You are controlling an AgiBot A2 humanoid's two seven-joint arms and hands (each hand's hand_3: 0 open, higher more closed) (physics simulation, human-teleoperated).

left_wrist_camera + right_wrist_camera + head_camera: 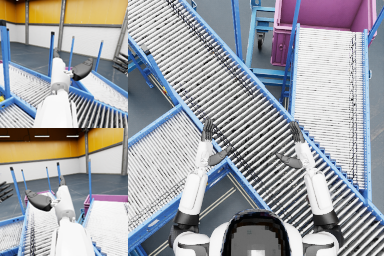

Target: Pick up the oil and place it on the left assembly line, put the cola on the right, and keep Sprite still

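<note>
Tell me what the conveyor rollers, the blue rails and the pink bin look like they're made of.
Rollers: likely bare metal, pale grey with a dull sheen.
Blue rails: probably painted metal, even flat colour.
Pink bin: seemingly plastic, smooth matte walls.

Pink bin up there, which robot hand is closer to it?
Right. The right hand is over the middle conveyor, on the pink bin side; the left hand sits farther across, at its other edge.
</note>
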